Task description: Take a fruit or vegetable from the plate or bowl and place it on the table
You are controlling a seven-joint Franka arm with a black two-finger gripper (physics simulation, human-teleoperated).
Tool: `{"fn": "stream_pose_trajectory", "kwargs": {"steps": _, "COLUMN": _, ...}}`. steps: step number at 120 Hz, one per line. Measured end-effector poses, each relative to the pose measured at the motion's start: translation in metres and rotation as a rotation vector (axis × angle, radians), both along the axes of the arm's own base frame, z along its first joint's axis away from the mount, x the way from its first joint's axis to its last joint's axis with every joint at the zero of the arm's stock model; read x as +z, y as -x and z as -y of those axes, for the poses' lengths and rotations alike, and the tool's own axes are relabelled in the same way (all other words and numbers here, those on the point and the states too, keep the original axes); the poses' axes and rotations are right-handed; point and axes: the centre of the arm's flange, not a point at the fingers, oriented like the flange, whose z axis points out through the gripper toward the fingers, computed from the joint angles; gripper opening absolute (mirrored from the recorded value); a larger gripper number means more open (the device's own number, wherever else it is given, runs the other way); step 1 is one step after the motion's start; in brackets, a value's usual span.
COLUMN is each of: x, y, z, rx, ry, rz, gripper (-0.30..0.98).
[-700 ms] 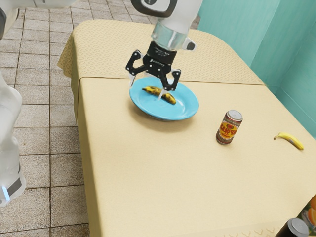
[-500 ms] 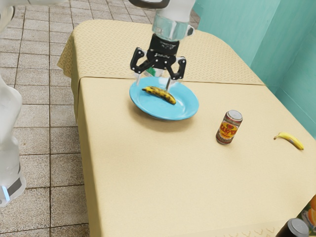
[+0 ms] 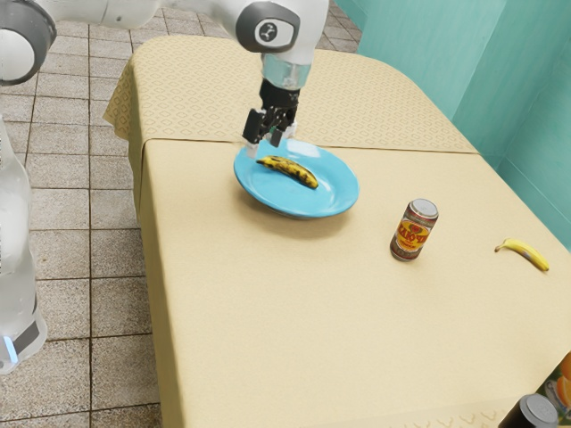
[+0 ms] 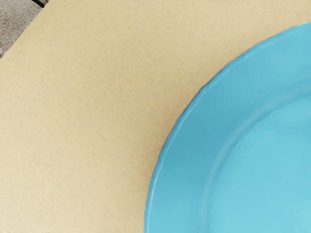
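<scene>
My gripper [image 3: 266, 146] is over the far-left rim of the blue plate [image 3: 339, 193] in the exterior view, turned partly edge-on. It is open, with nothing held. A yellow banana with dark patches [image 3: 292, 171] lies across the plate's middle, apart from the gripper. In the wrist view, part of the blue plate [image 4: 187, 145] curves past the tablecloth [image 4: 87, 116]; the patchy banana is out of that picture.
A red-brown can [image 3: 414, 231] stands on the table [image 3: 285, 312] beside the plate. Farther toward the exterior view's right lies another banana [image 3: 525, 253]. A dark can [image 3: 533, 413] and an orange-printed carton [image 3: 559, 390] are at the lower right corner.
My hand has turned and shifted toward the exterior view's left, from above the plate's far side to its far-left rim. The patchy banana and the plate have stayed where they were.
</scene>
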Motion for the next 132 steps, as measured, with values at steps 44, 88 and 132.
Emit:
{"fn": "stream_pose_trajectory", "kwargs": {"steps": 44, "x": -0.019, "y": -0.041, "z": -0.099, "rx": 0.294, "ry": -0.027, "rz": 0.086, "gripper": 0.69}}
{"fn": "stream_pose_trajectory", "kwargs": {"steps": 88, "x": -0.055, "y": -0.068, "z": -0.047, "rx": 0.263, "ry": -0.004, "rz": 0.122, "gripper": 0.69}}
{"fn": "stream_pose_trajectory", "kwargs": {"steps": 132, "x": -0.038, "y": -0.023, "z": -0.017, "rx": 0.206, "ry": 0.023, "rz": 0.191, "gripper": 0.69}}
